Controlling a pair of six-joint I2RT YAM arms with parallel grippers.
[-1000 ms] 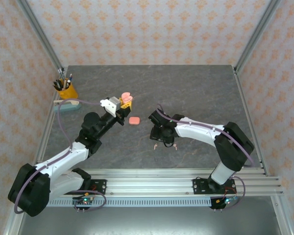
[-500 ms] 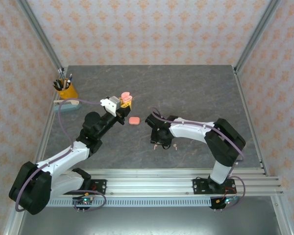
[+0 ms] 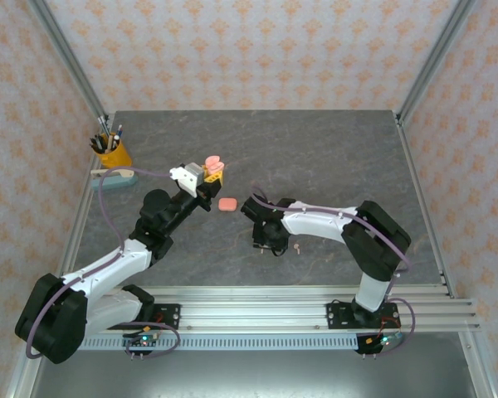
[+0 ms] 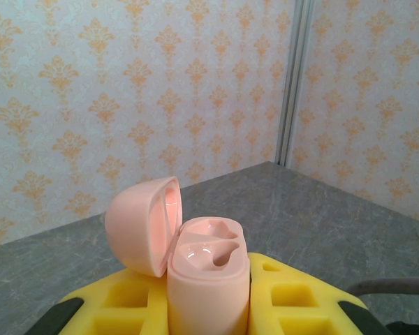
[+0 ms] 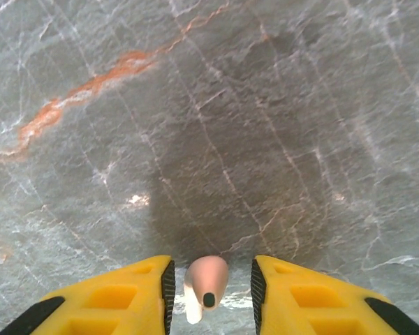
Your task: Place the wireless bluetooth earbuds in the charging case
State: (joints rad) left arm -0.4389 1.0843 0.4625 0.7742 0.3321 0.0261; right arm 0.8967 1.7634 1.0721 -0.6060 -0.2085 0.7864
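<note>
- My left hand [image 3: 216, 172] pinches the open charging case [image 4: 208, 276]; both wells are empty.
- My right hand [image 5: 211, 271] is spread astride one earbud [image 5: 207, 280] mid-counter [image 5: 265, 139], not gripping yet.

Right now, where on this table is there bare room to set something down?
Bare: the far strip of the table from the pen cup to the right rail, and right of the right arm. Crowded: the middle, where the left gripper holds the open case, the closed case lies nearby, and the right gripper straddles an earbud, another earbud beside it.
</note>
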